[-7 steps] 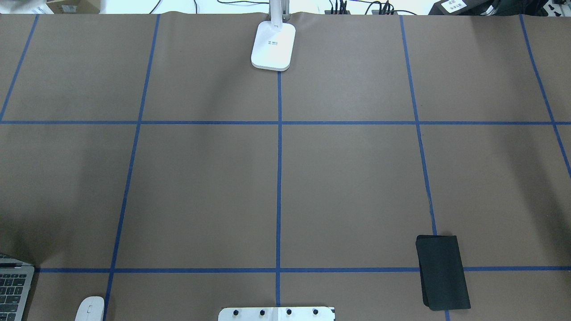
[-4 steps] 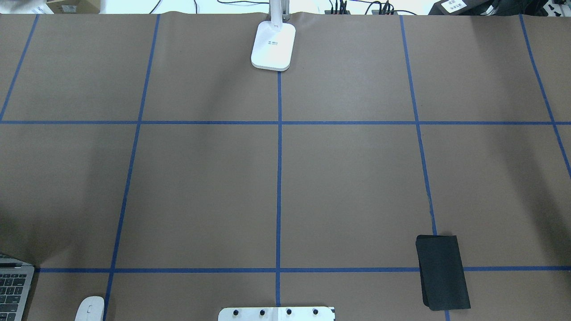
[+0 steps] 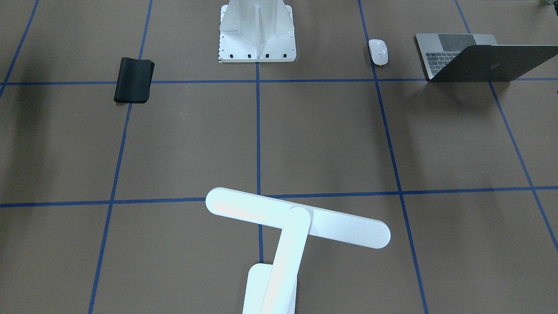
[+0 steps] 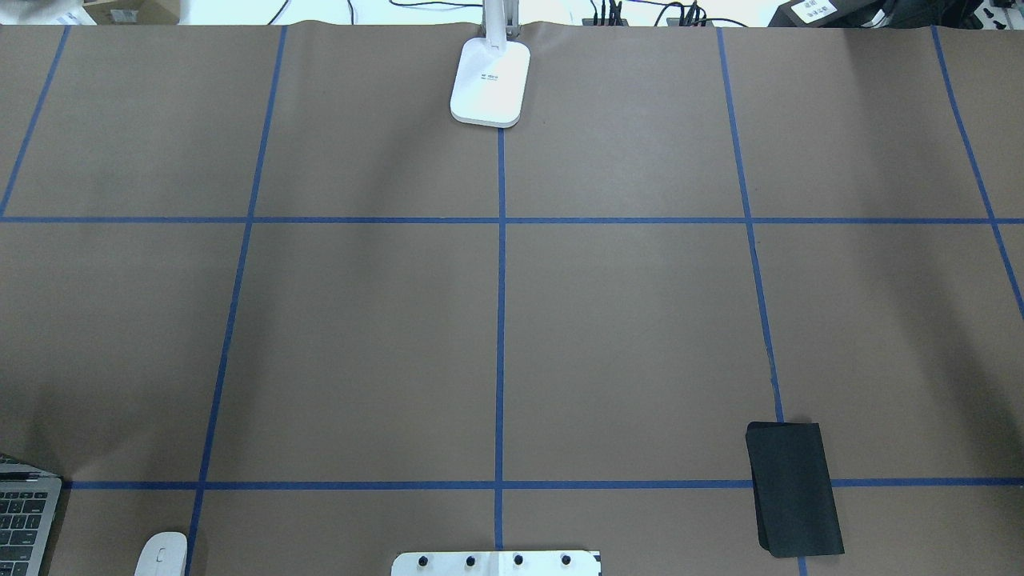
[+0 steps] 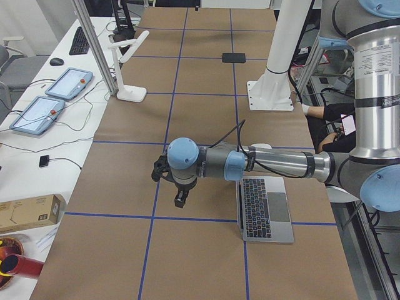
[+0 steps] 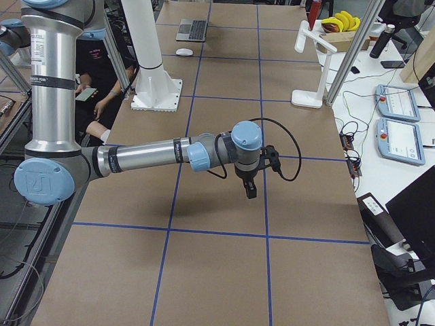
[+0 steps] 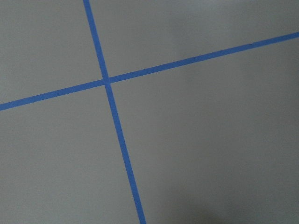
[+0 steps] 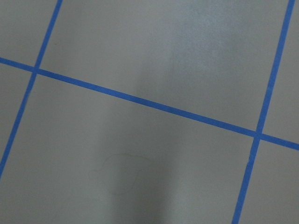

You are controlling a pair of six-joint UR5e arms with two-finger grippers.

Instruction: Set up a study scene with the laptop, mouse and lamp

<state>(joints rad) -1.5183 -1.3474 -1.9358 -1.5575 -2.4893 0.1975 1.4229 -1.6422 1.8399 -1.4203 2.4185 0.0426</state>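
The grey laptop (image 3: 479, 61) stands open at the robot's left near corner; its keyboard edge shows in the overhead view (image 4: 24, 512). The white mouse (image 3: 378, 51) lies beside it (image 4: 162, 554). The white lamp (image 3: 296, 218) stands at the far middle edge, and its base shows in the overhead view (image 4: 490, 80). My left gripper (image 5: 181, 199) points down over bare paper, just outward of the laptop (image 5: 265, 209). My right gripper (image 6: 249, 190) points down over bare paper, far from the lamp (image 6: 316, 68). I cannot tell whether either is open or shut.
A black flat pad (image 4: 794, 488) lies at the near right and also shows in the front view (image 3: 134, 80). The white bolted pedestal (image 3: 257, 30) stands at the near middle. Blue tape lines divide the brown paper into squares. Tablets and cables lie beyond the far edge.
The soft shadow at the table's left edge has spread inward toward the middle. The laptop, mouse, lamp and pad have not moved.
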